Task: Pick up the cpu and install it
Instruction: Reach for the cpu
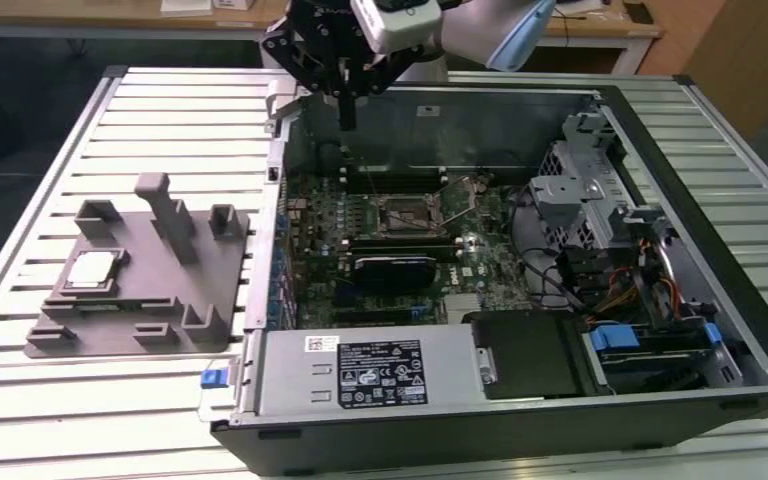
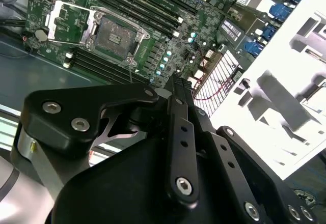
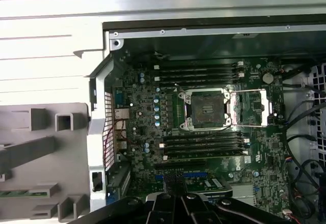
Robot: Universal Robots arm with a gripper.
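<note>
The hand (image 1: 345,122), closed and empty, hangs over the case (image 1: 478,125); cpu (image 1: 92,270) lies on grey holder (image 1: 171,295).

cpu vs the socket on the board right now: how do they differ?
The cpu has a shiny silver-white top; the socket is dark. The cpu lies on the grey holder tray outside the case; the socket sits on the motherboard inside it. The socket has a metal frame flipped open beside it; the cpu has none. Both are square.
</note>
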